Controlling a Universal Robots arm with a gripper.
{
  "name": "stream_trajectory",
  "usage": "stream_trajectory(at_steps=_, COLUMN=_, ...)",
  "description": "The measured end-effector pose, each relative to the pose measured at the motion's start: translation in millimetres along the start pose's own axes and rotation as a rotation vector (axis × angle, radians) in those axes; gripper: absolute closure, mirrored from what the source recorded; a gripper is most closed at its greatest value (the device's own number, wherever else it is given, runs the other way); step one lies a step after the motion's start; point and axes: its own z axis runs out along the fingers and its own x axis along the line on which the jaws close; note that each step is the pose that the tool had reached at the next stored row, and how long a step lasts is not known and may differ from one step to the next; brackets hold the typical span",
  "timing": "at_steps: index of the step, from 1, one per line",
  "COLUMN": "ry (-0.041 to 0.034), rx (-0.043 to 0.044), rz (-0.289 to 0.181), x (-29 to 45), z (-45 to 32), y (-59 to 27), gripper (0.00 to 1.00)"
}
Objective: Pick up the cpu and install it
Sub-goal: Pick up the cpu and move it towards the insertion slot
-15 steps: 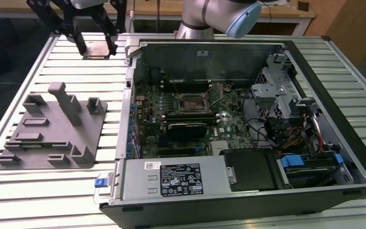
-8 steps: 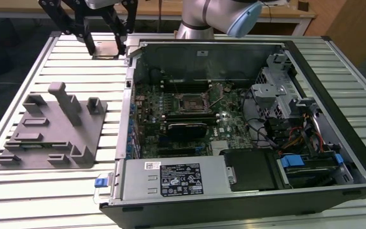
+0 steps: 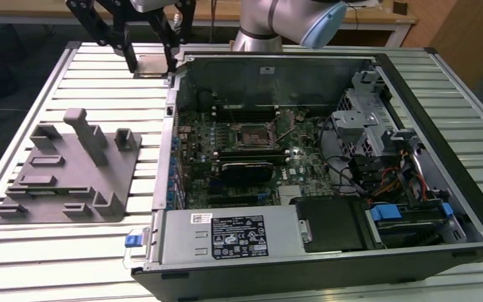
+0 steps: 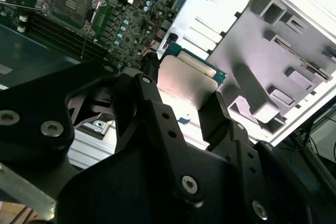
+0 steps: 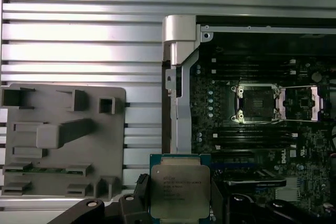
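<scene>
The cpu [image 3: 151,65], a small flat silvery square chip with a pale rim, hangs in the air above the slatted table, just outside the open computer case's back corner at the exterior view's left. My gripper [image 3: 151,61] is shut on it, one black finger on each side. In both wrist views the cpu [image 5: 179,188] [image 4: 185,80] sits between the fingers [image 5: 140,195]. The motherboard's square socket [image 3: 250,134] [image 5: 256,103] [image 4: 70,2] lies open inside the case, its metal frame swung aside, well apart from the chip.
The open computer case [image 3: 443,207] lies on a slatted metal table [image 3: 99,88], with drive bays, cables and a power supply [image 3: 224,236] inside. A grey fixture [image 3: 65,170] [image 5: 63,140] with upright posts stands at the exterior view's left.
</scene>
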Motion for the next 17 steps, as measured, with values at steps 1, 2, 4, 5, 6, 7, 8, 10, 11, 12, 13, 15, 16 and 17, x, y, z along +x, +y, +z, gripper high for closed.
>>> stream_trajectory(at_steps=1, ry=0.0000, rx=0.0000, rz=0.000, x=-1.9, z=0.1, y=0.0, gripper=0.45)
stream_trajectory(at_steps=2, ry=0.0000, rx=0.0000, rz=0.000, x=-3.8, z=0.1, y=0.1, gripper=0.45)
stream_trajectory(at_steps=4, ry=-0.0001, rx=0.0000, rz=0.000, x=-7.7, z=0.3, y=0.1, gripper=0.45)
stream_trajectory(at_steps=5, ry=0.0000, rx=0.0000, rz=0.000, x=-9.6, z=0.4, y=0.1, gripper=0.45)
stream_trajectory(at_steps=6, ry=0.0000, rx=0.0000, rz=0.000, x=-11.7, z=0.4, y=0.2, gripper=0.45)
stream_trajectory(at_steps=7, ry=0.0000, rx=0.0000, rz=0.000, x=-13.6, z=0.5, y=0.2, gripper=0.45)
stream_trajectory(at_steps=8, ry=-0.0001, rx=-0.0001, rz=0.000, x=-15.5, z=0.6, y=0.2, gripper=0.45)
stream_trajectory(at_steps=10, ry=0.0000, rx=0.0000, rz=0.000, x=-19.2, z=0.7, y=0.3, gripper=0.45)
stream_trajectory(at_steps=11, ry=0.0000, rx=0.0000, rz=0.000, x=-21.0, z=0.8, y=0.3, gripper=0.45)
stream_trajectory(at_steps=12, ry=0.0000, rx=0.0000, rz=0.000, x=-22.9, z=0.8, y=0.3, gripper=0.45)
stream_trajectory(at_steps=13, ry=0.0000, rx=0.0000, rz=0.000, x=-24.9, z=0.9, y=0.4, gripper=0.45)
stream_trajectory(at_steps=15, ry=0.0000, rx=0.0001, rz=0.000, x=-28.6, z=1.0, y=0.4, gripper=0.45)
stream_trajectory(at_steps=16, ry=0.0000, rx=0.0000, rz=0.000, x=-30.4, z=1.1, y=0.5, gripper=0.45)
stream_trajectory(at_steps=17, ry=0.0000, rx=0.0000, rz=0.000, x=-32.3, z=1.2, y=0.5, gripper=0.45)
